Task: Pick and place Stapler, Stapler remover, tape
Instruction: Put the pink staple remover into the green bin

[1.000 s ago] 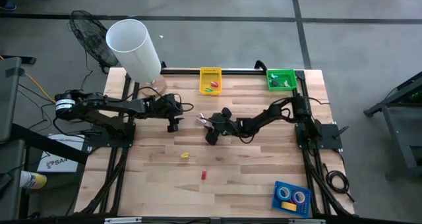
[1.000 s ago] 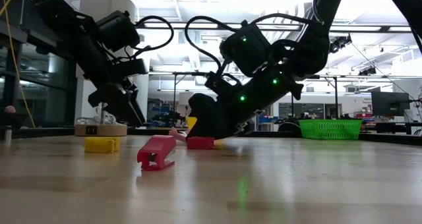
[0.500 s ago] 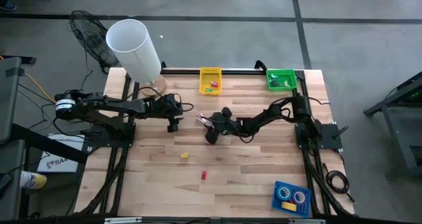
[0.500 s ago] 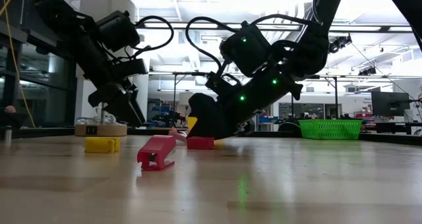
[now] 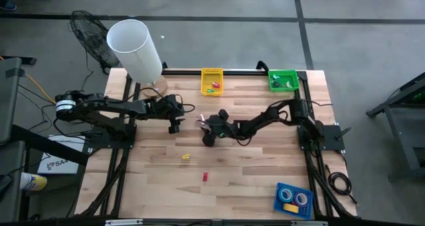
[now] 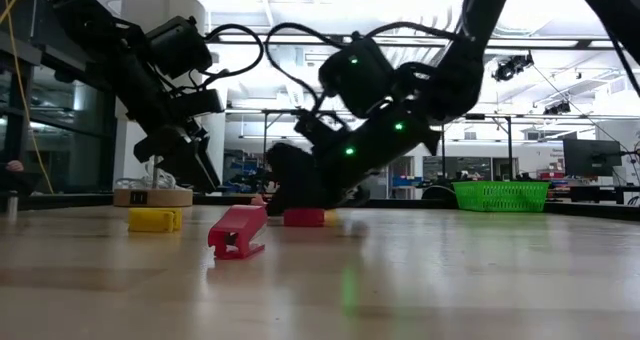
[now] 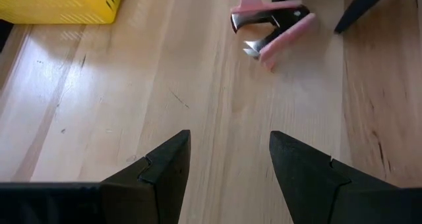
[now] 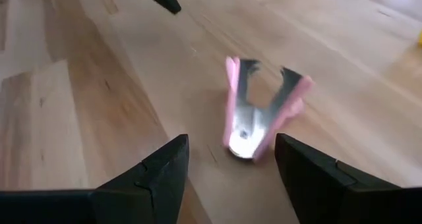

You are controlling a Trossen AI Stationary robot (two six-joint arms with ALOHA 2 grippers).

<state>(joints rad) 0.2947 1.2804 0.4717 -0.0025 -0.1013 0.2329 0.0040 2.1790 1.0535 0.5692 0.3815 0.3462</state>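
Note:
The pink-and-metal staple remover point(image 5: 202, 121) lies on the table's middle, its jaws spread. My right gripper point(image 5: 210, 129) is low over the table just right of it, open; in the right wrist view the remover point(image 8: 260, 112) lies ahead of the fingertips point(image 8: 231, 178), untouched. My left gripper point(image 5: 174, 123) hangs open left of the remover point(image 7: 270, 26). A small yellow stapler-like piece point(image 5: 186, 157) and a red one point(image 5: 205, 177) lie nearer the near edge. Tape rolls point(image 5: 294, 199) sit in a blue tray at the near right corner.
A yellow basket point(image 5: 212, 80) and a green basket point(image 5: 283, 80) stand at the far edge, each with small pieces inside. A white cylinder point(image 5: 136, 50) stands on the table's far left corner, and a fan point(image 5: 86, 30) stands past it. Bare wood stretches between the red piece and the blue tray point(image 5: 279, 206).
My right gripper has moved a little toward the table's left, closer to the staple remover, staying low over the table. The remover and the other pieces have stayed where they were.

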